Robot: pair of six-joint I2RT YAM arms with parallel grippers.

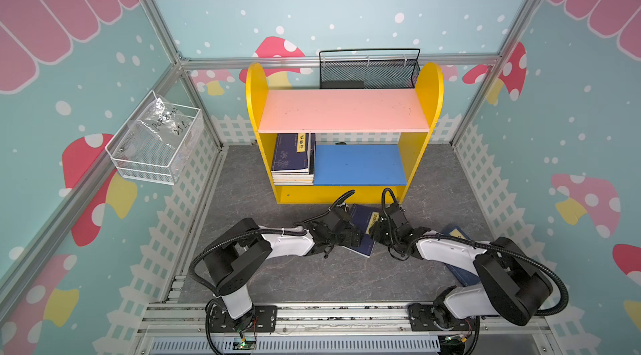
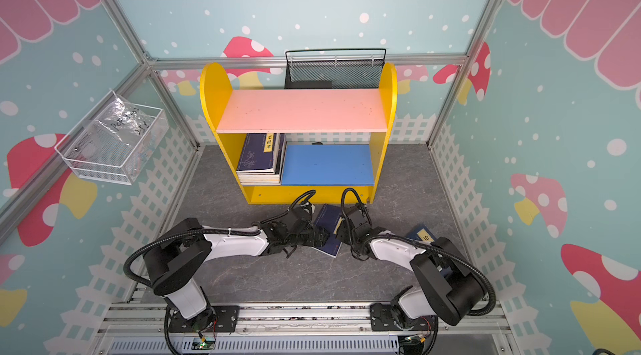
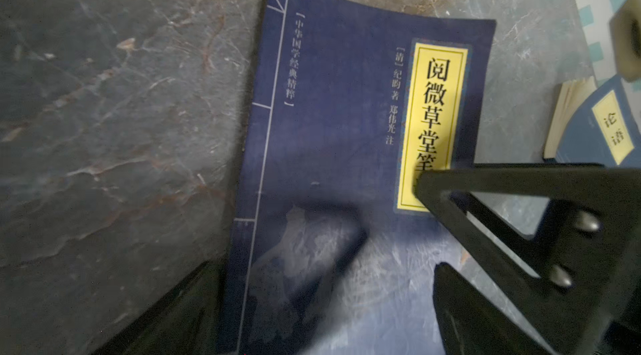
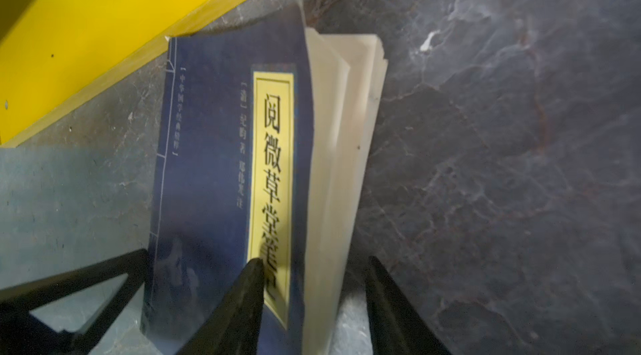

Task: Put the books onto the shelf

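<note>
Small two-tier shelf [image 1: 343, 110] with yellow round-topped side panels, pink upper board and blue lower board, upright at the back of the grey marble-patterned floor [image 1: 295, 277] in both top views. Pink board bare. On the left end of the blue board, a flat stack of thin paperbacks [image 1: 293, 159], the topmost navy with a yellow title label.

Just in front of the shelf's yellow base strip, a thin navy paperback [image 1: 364, 225] with a yellow title label, face up on the floor between the two grippers. One corner of this book [image 3: 329, 127] right up to the base strip. Cover slightly bowed, cream pages fanned along the open edge.

Left gripper [image 3: 312, 231] low over the cover, jaws wide apart and gripping nothing: one black finger [image 3: 433, 185] with its tip past the lower end of the yellow label, the other blurred near the spine side.

Right gripper [image 4: 312, 277] at the page edge, jaws partly apart and astride it, not clamped: one finger [image 4: 242, 301] over the label, the other on the floor side, with a thin strip of floor between it and the pages.

Second navy paperback [image 1: 451, 231] with a yellow label, flat on the floor nearby, partly hidden under the right arm.

Black mesh basket [image 1: 369, 72] behind the shelf; white wire basket [image 1: 149, 171] holding a clear plastic bag, on the left wall
</note>
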